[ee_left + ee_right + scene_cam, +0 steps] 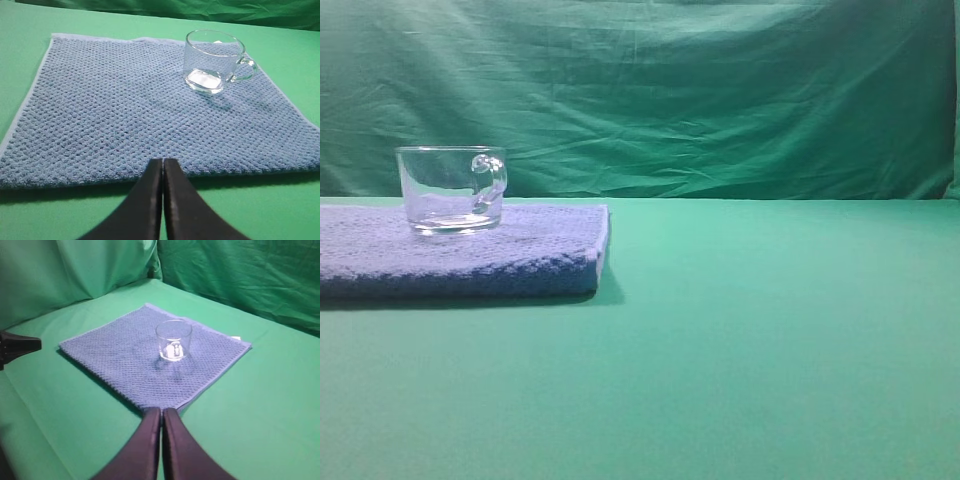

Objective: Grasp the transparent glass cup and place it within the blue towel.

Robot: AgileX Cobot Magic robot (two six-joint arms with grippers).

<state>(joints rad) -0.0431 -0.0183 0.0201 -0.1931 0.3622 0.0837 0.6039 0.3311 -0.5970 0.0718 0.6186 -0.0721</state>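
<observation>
Standing upright on the blue towel [460, 255], the transparent glass cup [451, 188] sits toward the bench's far left edge, its loop handle turned right in the high view. Both claws are well apart from it. The left gripper [163, 170], fingers pressed together, hangs just past the towel's near edge. The right gripper [162, 416], also pinched together and holding nothing, hovers at a towel corner.

A green cloth-covered table [770, 350] carries the blue towel [460, 255] lying flat on it.
</observation>
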